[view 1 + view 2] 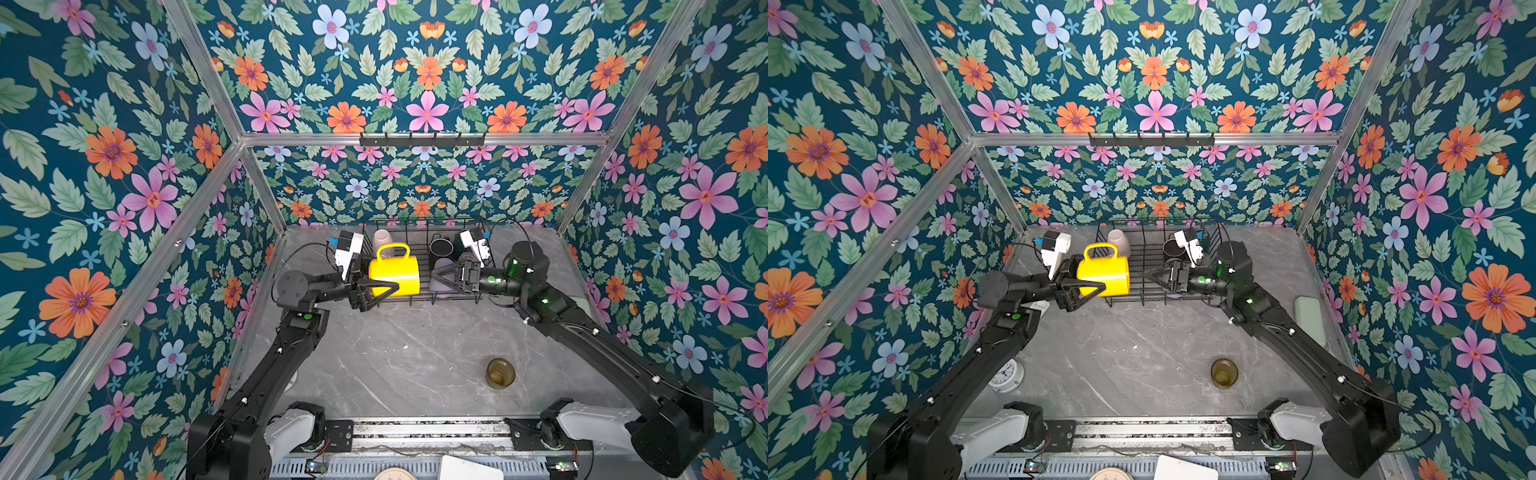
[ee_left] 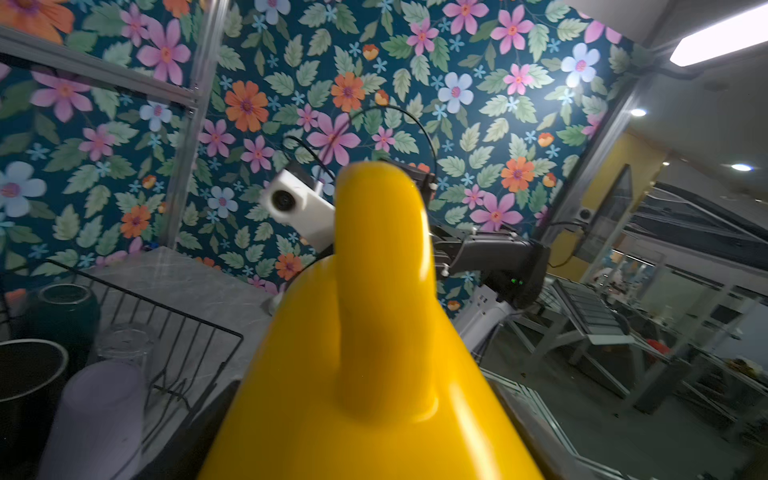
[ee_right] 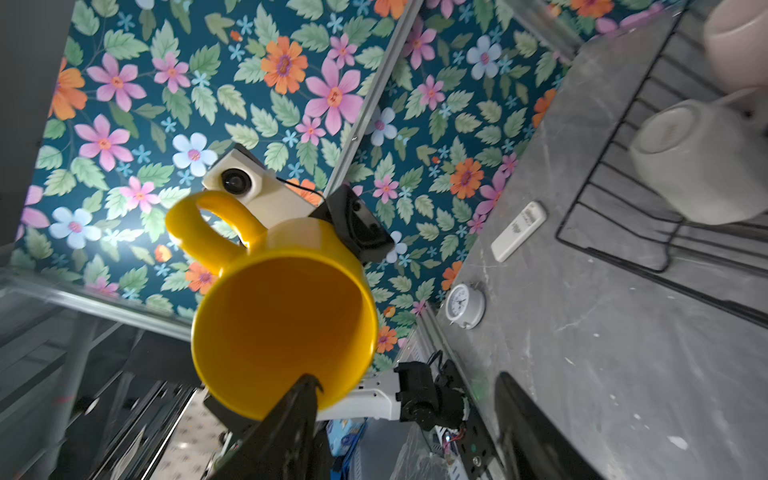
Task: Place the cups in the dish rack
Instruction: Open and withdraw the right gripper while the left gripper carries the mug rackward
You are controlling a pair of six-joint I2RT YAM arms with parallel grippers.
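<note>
Held sideways above the black wire dish rack at its left end: shiny yellow plastic mug, gripped at its base by the left end effector. Just right of its mouth, right end effector, open and holding nothing. Behind in the rack, half hidden: pale pink mug, black mug, lavender tumbler. Alone on the grey bench: amber-brown glass.

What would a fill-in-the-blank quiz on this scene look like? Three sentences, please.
1. The mug in the left pincer is coloured ___.
2. The amber glass stands outside the rack, on the ___.
3. The jaws of the right pincer stand ___.

Missing words: yellow; table; open
</note>
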